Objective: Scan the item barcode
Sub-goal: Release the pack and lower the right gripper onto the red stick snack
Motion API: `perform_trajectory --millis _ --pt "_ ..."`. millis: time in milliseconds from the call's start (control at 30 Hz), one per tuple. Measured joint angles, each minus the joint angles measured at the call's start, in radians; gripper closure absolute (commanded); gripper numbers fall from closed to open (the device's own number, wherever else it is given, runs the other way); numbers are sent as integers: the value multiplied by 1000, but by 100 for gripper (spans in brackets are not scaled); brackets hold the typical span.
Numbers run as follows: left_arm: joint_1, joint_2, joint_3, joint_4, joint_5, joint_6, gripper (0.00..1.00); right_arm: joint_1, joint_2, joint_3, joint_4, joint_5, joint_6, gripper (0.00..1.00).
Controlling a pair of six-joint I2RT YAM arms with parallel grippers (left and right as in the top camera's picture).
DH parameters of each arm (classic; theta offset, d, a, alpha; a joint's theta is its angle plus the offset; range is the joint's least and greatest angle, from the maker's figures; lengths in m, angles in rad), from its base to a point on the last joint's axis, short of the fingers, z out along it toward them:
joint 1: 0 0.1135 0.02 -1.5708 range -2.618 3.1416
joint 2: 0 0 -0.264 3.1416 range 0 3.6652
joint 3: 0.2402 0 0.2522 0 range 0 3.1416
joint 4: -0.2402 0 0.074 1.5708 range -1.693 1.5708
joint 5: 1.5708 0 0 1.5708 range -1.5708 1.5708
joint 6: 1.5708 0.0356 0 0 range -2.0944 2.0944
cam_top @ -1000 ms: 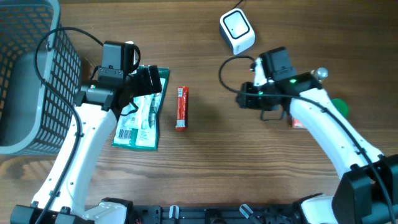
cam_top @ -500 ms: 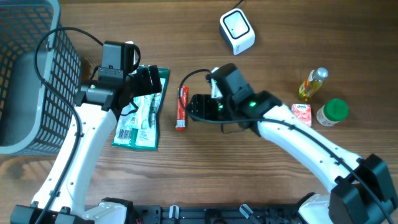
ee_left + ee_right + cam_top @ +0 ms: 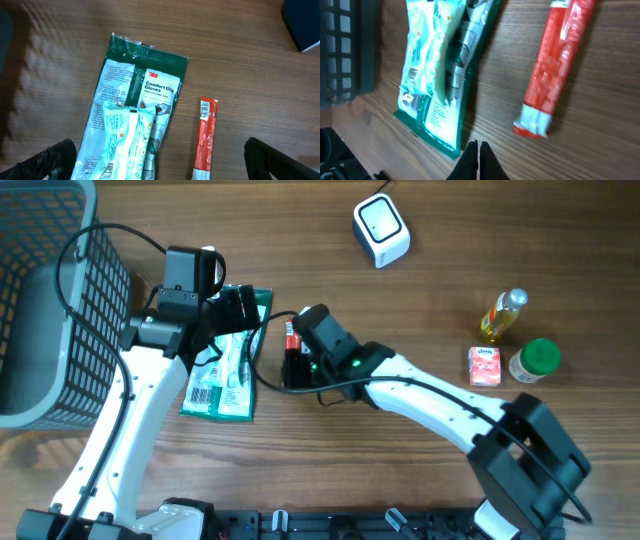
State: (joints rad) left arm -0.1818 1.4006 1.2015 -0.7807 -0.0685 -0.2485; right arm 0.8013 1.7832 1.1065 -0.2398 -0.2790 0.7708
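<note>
"Black fingers (image 3: 469, 167) of the right gripper (image 3: 477, 147) are pinched together on nothing. The slim red foil stick packet (image 3: 559, 65) lies flat on the brown wooden table (image 3: 600, 150) just beside them, not between."

"So the worry is a lift with empty jaws?"

"That, or the closed tips nudging the packet left into the green-and-white plastic glove pack (image 3: 437, 75). It's thin and flat, so I'd judge it hard to pinch off the wood."

"And the left gripper (image 3: 167, 160)?"

"Spread wide above the glove pack, holding nothing."

"How does the packet look?"

"Glossy red, long and narrow, with a white crimp at its near end and a white printed patch at its far end. Whether that's the barcode I can't tell. The white square scanner (image 3: 381, 228) sits well apart, far and right, so a loose grip could drop the packet on the way."
</note>
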Motion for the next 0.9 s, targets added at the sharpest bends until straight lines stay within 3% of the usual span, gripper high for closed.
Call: perform_trajectory --millis 900 --pt "0 0 0 0 0 0 0 3 63 -1 229 1 4 96"
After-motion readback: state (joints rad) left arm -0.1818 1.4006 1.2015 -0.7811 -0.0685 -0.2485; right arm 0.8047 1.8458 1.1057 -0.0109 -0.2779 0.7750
